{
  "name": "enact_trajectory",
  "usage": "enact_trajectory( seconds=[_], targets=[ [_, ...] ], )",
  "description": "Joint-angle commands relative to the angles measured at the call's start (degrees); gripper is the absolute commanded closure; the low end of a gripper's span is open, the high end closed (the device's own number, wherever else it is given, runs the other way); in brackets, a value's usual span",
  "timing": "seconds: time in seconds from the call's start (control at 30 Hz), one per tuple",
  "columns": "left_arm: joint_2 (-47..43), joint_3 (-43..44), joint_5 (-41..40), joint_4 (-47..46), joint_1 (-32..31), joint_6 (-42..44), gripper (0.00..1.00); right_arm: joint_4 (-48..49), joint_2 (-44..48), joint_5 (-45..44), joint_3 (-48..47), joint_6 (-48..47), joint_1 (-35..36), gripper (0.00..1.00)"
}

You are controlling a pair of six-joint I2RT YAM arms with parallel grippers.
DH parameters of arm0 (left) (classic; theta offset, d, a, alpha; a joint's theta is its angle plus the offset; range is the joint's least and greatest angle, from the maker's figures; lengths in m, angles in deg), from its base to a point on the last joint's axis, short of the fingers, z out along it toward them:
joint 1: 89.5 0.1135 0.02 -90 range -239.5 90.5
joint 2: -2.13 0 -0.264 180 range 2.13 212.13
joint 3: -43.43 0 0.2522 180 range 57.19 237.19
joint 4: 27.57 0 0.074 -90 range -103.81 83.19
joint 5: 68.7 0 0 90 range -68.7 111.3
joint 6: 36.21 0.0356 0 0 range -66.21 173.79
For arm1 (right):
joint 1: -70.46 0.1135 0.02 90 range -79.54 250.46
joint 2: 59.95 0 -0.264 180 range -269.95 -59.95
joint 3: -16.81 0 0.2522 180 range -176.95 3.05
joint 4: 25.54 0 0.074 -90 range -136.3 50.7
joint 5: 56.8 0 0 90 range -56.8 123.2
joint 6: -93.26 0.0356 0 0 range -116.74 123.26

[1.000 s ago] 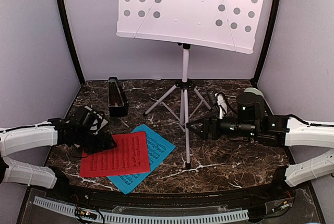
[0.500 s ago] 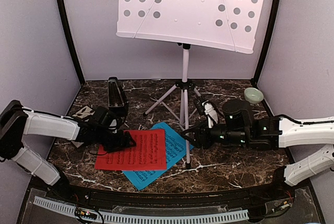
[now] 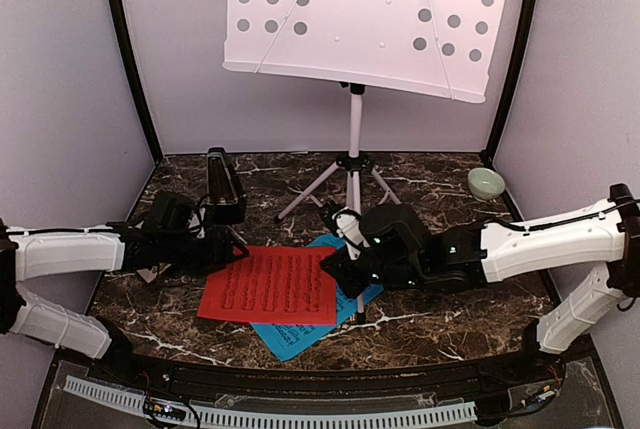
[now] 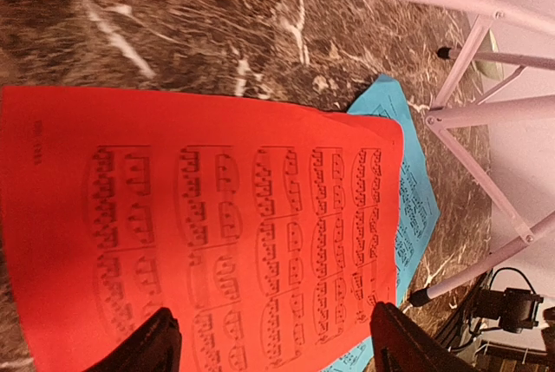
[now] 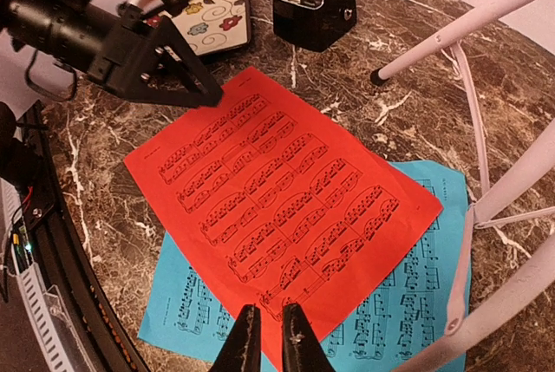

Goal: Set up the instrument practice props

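The white music stand (image 3: 352,44) is standing at the 12 o'clock side of the marble table (image 3: 440,309), its tripod legs spreading toward the middle. The red sheet (image 3: 268,284) is lying flat at about 7 o'clock from the stand's foot, overlapping the blue sheet (image 3: 300,334), which is peeking out at 5 o'clock. The metronome (image 3: 224,186) is sitting upright at 10 o'clock, just beside the floral tile (image 5: 212,16); the pale green bowl (image 3: 486,183) is resting at 2 o'clock. The left gripper (image 4: 276,346) is hovering at the red sheet's 9 o'clock edge with its fingers wide apart. The right gripper (image 5: 270,337) is reaching the sheet's 3 o'clock edge, fingers drawn almost together; they are not pinching paper.
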Motion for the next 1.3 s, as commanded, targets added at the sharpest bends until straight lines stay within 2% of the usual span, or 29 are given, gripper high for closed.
enact_trajectory(
  seconds=[0.0, 0.2, 0.37, 0.57, 1.0, 1.27],
  targets=[
    [-10.34, -5.09, -1.32, 10.46, 2.95, -1.69, 0.21, -2.49, -5.53, -6.46, -5.83, -1.86, 3.51, 0.92],
    [-20.38, -9.18, -3.6, 19.68, 6.4, -5.65, 0.18, -9.17, -16.91, -9.89, -15.43, -1.43, 5.08, 1.0],
    [-27.71, -12.59, -3.31, 23.99, 10.35, -7.13, 0.16, -10.71, -24.24, -11.58, -20.13, -1.13, 5.04, 1.0],
    [-26.21, -19.87, 6.76, 13.87, 11.79, -9.24, 0.18, -13.68, -31.88, -11.36, -26.18, -0.98, 4.09, 1.0],
    [-27.72, -25.84, 10.91, 6.7, 11.82, -9.98, 0.27, -12.97, -40.42, -5.63, -28.5, -2.2, 1.92, 1.0],
    [-28.49, -26.34, 13.27, -2.37, 11.82, -10.96, 0.3, -10.51, -41.24, -3.35, -26.73, -2.26, 1.98, 1.0]
  ],
)
